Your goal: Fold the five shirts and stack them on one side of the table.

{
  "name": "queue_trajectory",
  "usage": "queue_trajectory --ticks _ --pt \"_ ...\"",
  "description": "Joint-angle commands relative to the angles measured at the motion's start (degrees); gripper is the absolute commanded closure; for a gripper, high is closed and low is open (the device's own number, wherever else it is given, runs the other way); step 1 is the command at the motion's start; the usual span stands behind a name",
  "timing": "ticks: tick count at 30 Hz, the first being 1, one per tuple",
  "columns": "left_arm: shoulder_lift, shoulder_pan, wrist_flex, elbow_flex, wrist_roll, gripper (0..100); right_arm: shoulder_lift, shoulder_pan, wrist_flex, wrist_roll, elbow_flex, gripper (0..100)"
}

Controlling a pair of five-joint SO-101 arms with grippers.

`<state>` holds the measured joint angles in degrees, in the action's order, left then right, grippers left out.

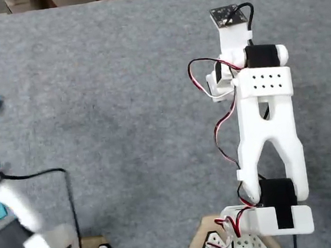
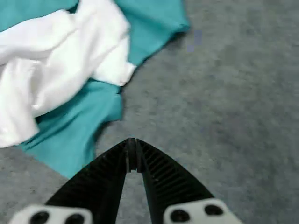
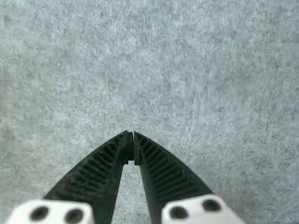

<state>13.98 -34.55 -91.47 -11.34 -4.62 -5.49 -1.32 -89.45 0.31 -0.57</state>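
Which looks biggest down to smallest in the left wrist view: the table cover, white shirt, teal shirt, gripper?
1. Table cover.
2. White shirt.
3. Teal shirt and left gripper look about alike; the gripper is nearest the camera, so unranked.

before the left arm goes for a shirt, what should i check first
1. Left gripper free of cloth: ok, shut on nothing.
2. Left gripper open for a grasp: not ok.
3. White shirt lying apart from the teal shirt: not ok, it lies crumpled on top.
4. Right gripper free: ok, shut above the grey mat.
5. All five shirts counted: cannot tell.
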Motion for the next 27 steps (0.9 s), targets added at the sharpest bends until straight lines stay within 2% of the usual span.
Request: queue_trajectory --ticks 1,3,5,8,11,14,17,19,23,27 --pt "7.08 16.44 -1.58 -2.73 1.58 98 -0.22 0.22 -0.97 0.62 0.04 99.1" --pt "8.40 16.62 -1.49 -1.67 0.09 98 -0.22 0.31 -1.05 0.62 0.04 99.0" --pt "8.66 12.31 -1.49 0.70 -1.67 98 -0.22 0.13 -2.11 0.62 0.04 99.0" --pt "8.40 -0.79 -0.44 5.98 -6.68 98 -0.22 -0.04 -2.55 0.62 0.04 99.0" --pt "8.40 -14.24 3.87 12.13 -13.19 98 -0.13 -0.13 -2.46 0.70 0.04 99.0" --pt "8.40 -25.93 10.73 18.64 -16.00 91 -0.13 -0.40 -2.37 0.70 0.04 99.0" --pt "8.40 -35.87 19.87 25.67 -15.74 78 -0.13 -1.27 -2.37 0.70 0.48 99.0" --pt "8.40 -40.97 26.90 30.33 -15.12 73 -0.13 -2.15 -2.37 0.70 1.19 99.0" --pt "8.31 -47.30 42.02 38.59 -16.53 73 -0.13 -4.44 -2.37 0.70 2.68 99.0" --pt "7.08 -48.88 53.19 45.27 -17.14 73 -0.13 -6.11 -2.37 0.53 2.51 99.0"
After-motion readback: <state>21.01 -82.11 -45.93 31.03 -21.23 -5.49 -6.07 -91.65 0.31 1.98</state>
